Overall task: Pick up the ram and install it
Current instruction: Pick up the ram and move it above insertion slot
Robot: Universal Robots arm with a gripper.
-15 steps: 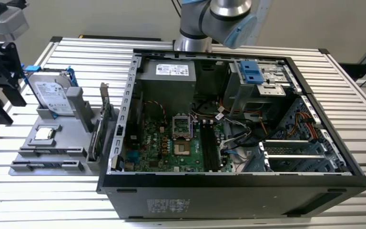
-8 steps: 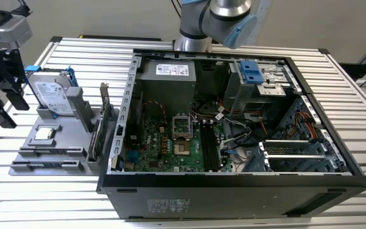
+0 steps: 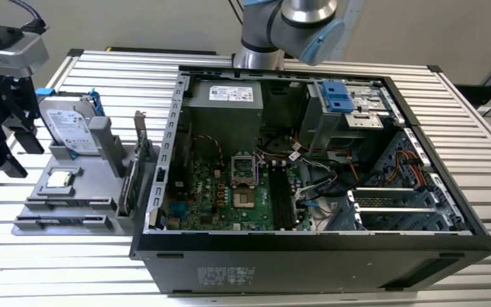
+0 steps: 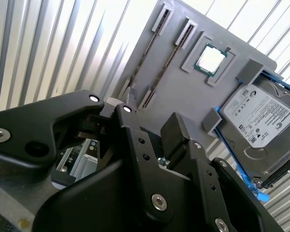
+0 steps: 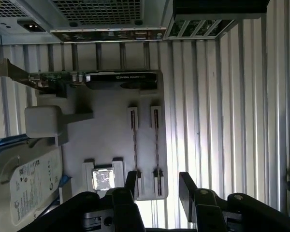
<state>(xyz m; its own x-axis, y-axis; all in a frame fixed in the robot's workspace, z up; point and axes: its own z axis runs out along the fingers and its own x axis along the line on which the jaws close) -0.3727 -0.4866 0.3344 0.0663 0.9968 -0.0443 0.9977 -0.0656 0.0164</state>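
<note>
Two thin dark ram sticks stand on edge in slotted holders on the grey tray. One ram stick runs toward the gap between my fingers in the first wrist view; the second wrist view shows a ram stick beyond the fingertips. In the exterior view the ram lies along the tray's near edge. My black gripper hovers over the tray at the exterior view's far left. In both wrist views the gripper is open, with nothing held between its fingers.
The tray also holds a silver hard drive, a processor chip and a bracketed card standing on edge. An open computer case with its green motherboard sits beside the tray on the slatted metal table.
</note>
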